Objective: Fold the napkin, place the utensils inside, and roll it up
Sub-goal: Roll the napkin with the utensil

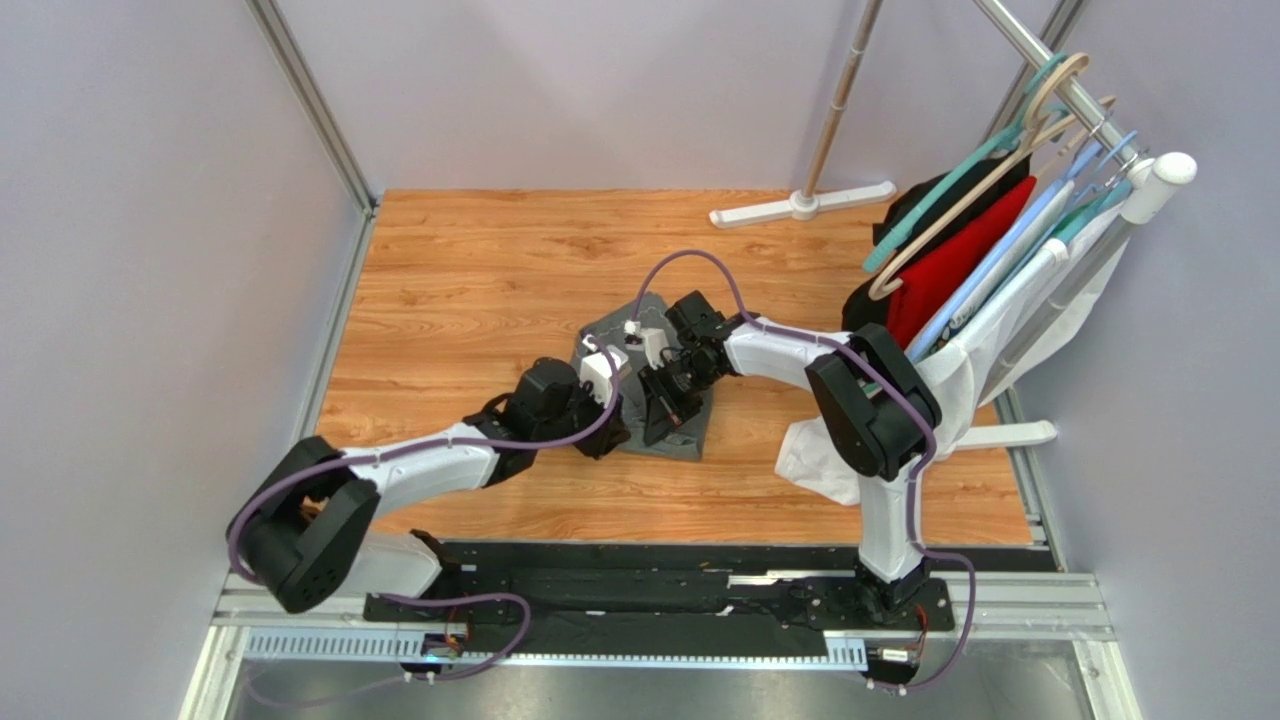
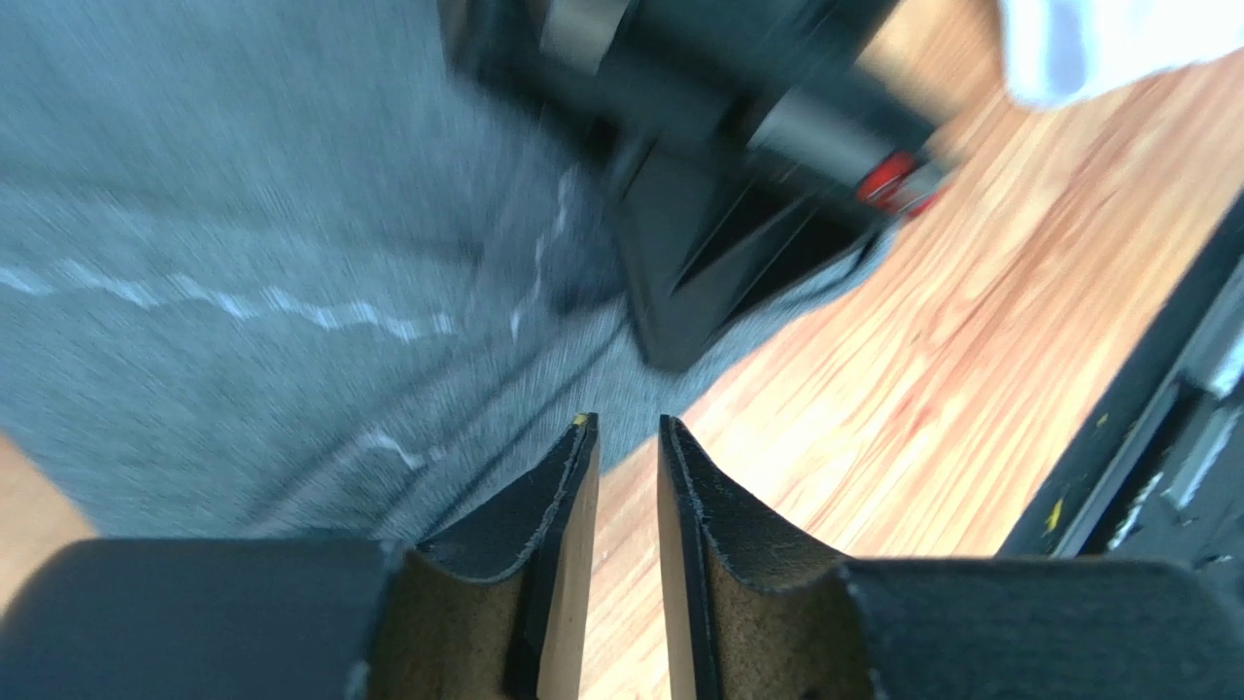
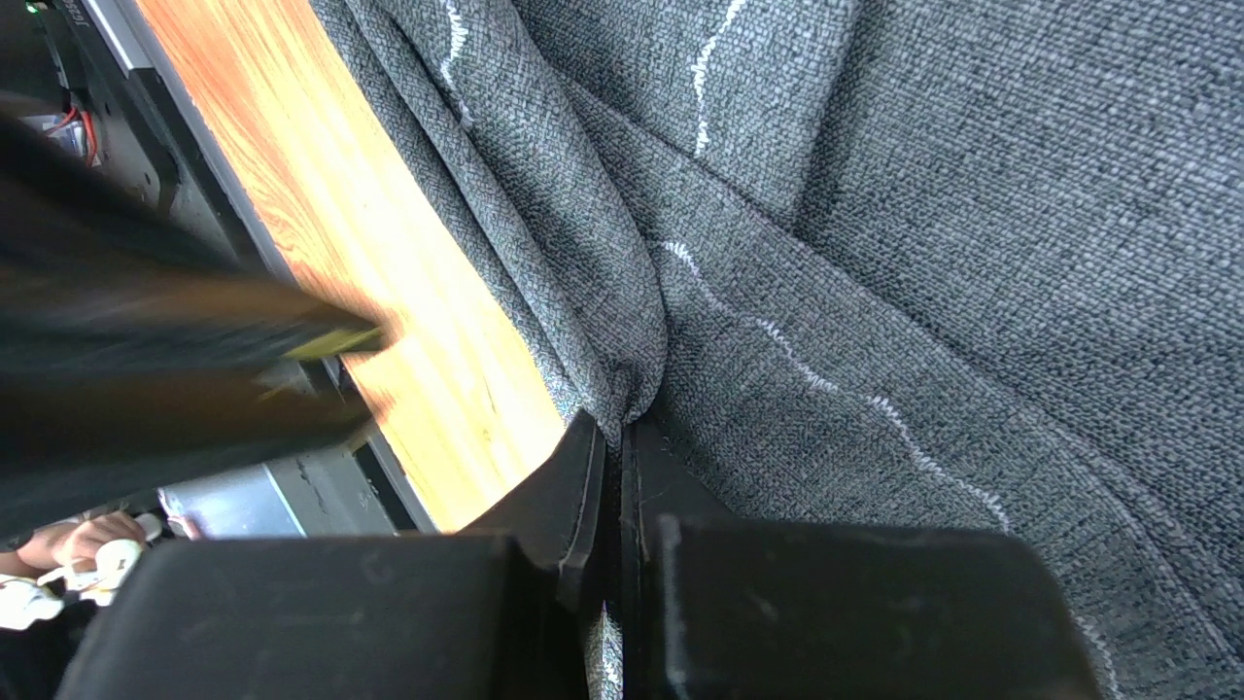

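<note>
left arm: top view, runs from its base at lower left up and right toward frame centre, forearm low over the table
right arm: base at lower right, upright link to an elbow right of centre, forearm reaching left to frame centre
left gripper: bottom centre of its wrist view, fingers a narrow slit apart, wood visible through the slit, nothing pinched; tips at the napkin edge, contact unclear
right gripper: fingers pressed together on a raised fold of napkin, bottom centre of its wrist view
napkin location: on the table at centre of top view, under both grippers; creased, pale stitch line wavy across it
gripper spacing: tips near each other, each blurred in the other's camera
white cloth: upper right corner of left wrist view, apart from the napkin
writing: red patch on right gripper body, too blurred to read
</note>
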Controlling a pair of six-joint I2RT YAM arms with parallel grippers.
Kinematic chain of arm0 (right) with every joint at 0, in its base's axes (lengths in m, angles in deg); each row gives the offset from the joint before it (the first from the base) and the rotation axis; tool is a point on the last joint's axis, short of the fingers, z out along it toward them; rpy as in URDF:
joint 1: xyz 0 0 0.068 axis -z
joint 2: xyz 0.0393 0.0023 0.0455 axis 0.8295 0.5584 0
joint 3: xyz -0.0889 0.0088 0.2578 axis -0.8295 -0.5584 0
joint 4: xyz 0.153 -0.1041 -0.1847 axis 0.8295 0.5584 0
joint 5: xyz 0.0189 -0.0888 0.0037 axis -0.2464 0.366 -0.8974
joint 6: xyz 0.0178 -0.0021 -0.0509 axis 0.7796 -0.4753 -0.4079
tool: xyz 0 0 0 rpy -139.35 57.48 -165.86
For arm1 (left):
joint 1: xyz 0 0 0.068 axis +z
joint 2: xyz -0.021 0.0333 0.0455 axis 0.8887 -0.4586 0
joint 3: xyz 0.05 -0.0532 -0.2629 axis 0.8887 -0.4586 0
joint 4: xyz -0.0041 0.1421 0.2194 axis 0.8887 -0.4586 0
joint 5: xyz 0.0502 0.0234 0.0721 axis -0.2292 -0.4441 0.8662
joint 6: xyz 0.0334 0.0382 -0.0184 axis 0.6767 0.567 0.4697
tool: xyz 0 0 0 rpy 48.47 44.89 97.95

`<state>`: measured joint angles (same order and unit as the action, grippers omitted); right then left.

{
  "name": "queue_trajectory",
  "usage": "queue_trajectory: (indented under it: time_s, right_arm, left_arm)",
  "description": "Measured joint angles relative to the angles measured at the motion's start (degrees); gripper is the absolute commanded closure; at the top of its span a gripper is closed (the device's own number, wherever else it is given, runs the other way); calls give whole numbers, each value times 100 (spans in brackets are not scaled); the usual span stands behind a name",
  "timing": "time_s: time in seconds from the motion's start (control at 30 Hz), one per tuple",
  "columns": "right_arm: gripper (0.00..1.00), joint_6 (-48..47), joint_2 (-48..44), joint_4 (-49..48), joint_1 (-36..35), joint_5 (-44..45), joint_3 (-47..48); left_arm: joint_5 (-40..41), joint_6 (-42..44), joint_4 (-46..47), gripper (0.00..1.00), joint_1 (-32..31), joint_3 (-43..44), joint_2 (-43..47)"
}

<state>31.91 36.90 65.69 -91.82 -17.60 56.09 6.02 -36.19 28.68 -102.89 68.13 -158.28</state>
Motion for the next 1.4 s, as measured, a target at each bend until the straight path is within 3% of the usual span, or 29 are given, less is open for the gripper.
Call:
queue_trajectory:
  time_s: [0.5, 0.9, 1.2, 1.3, 1.33, 1.4]
  right_arm:
    - [100, 177, 28, -155, 61, -63, -76]
    - [100, 254, 20, -254, 76, -107, -136]
    - [100, 363, -7, -365, 98, -142, -210]
    - [86, 402, -114, -520, 96, -81, -350]
    - [71, 420, -157, -562, 96, -35, -391]
    - [59, 435, -286, -621, 90, 173, -490]
  left_arm:
    - [262, -857, 422, 71, -22, 68, -1150]
    - [678, -920, 802, 69, -24, -264, -457]
    - [678, -927, 879, 70, -22, 26, -1342]
    - [702, -975, 970, 70, -24, 61, -1432]
    - [702, -992, 994, 70, -24, 68, -1453]
    - [697, -1027, 1012, 70, -24, 101, -1491]
